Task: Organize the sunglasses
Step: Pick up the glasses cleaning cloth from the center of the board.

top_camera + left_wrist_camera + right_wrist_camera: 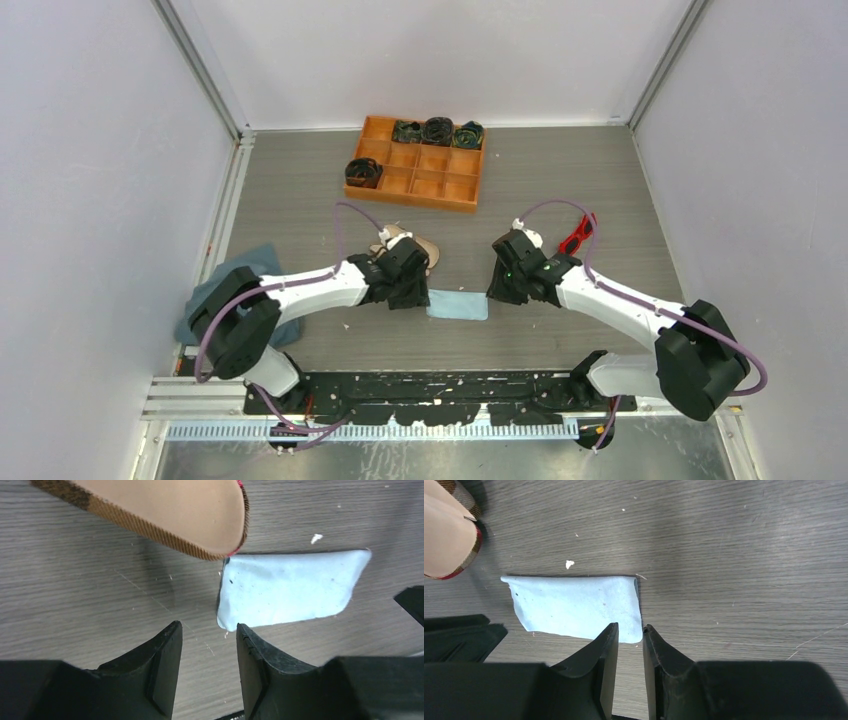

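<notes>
The red sunglasses [577, 235] lie on the table behind my right arm, held by nothing. A folded light blue cloth [458, 305] lies flat between my two grippers. My left gripper [207, 626] stands open just short of the cloth's [290, 587] left corner, with only table between its fingers. My right gripper [630, 626] is open by a narrow gap at the cloth's [574, 605] right corner, and the cloth rests on the table beyond its tips. The plaid case [412, 243] lies behind the left gripper [422, 296], partly hidden by it.
An orange divided tray [400, 185] with several dark rolled items stands at the back. A dark blue-grey cloth [220, 295] lies at the left table edge under the left arm. Walls close the table on three sides.
</notes>
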Robot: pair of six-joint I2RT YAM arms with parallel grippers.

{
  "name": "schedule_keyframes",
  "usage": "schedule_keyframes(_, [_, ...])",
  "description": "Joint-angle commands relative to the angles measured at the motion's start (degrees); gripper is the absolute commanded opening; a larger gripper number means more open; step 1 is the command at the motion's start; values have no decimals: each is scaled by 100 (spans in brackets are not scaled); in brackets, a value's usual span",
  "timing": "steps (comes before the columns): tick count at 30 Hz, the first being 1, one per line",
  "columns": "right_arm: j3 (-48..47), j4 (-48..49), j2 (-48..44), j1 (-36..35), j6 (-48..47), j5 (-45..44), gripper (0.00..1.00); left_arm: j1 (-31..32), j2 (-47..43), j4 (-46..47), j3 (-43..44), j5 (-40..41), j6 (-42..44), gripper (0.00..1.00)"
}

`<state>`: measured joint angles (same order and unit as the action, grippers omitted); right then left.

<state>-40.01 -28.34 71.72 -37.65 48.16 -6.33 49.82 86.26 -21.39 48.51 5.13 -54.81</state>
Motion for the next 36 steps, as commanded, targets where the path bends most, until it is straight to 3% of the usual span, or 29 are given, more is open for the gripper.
schedule_keyframes(1, [28, 226, -145, 20, 192, 64, 31, 19, 385, 506, 167, -124, 206, 46])
schedule_keyframes(8, [48, 250, -158, 19, 193, 63, 32, 36, 871, 574, 317, -24, 81, 43])
schedule_keyframes(20, [62, 226, -225, 20, 207, 53, 32, 213, 1175, 280, 609, -107, -95, 28])
schedule_keyframes(28, [76, 229, -256, 21, 201, 62, 32, 306, 1065, -230, 800, 259, -74, 27])
schedule_keyframes(36, [125, 184, -307, 13, 151, 3, 32, 353, 759, -490, 766, 555, -146, 37])
